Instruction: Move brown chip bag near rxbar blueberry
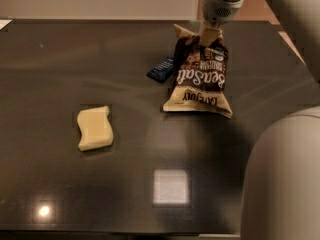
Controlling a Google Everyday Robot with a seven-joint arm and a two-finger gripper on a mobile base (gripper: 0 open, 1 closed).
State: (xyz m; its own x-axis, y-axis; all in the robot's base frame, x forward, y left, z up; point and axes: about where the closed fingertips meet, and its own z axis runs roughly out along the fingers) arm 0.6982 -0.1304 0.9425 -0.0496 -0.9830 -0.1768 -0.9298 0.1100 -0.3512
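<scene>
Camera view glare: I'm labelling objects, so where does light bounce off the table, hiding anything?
Camera view: a square glare patch and a bright spot lie near the front of the glossy table, covering nothing; the gripper, opening at the top of the brown chip bag, the rxbar blueberry and the sponge are glare-free.

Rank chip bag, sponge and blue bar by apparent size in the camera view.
Largest first: brown chip bag, with the gripper opening at its top end; yellow sponge; rxbar blueberry, partly hidden by the bag.

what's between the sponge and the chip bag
Only bare dark tabletop, as the camera view shows; the sponge and chip bag lie apart. The gripper is at the bag's far end.
</scene>
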